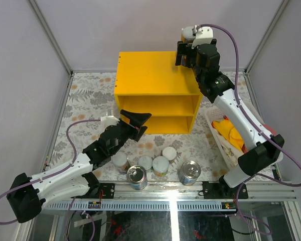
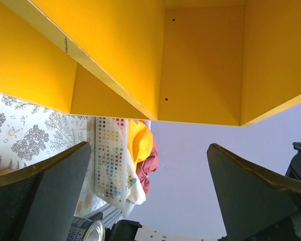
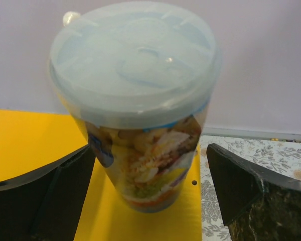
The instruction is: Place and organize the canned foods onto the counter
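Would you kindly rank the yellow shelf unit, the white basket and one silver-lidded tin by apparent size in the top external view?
1. yellow box-shaped shelf unit
2. white lattice basket
3. blue-labelled silver-lidded tin

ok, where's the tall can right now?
Right wrist view: the tall can stands upright on the counter top near its right edge, between the open fingers of the right tool. In the top view that tool partly hides it.
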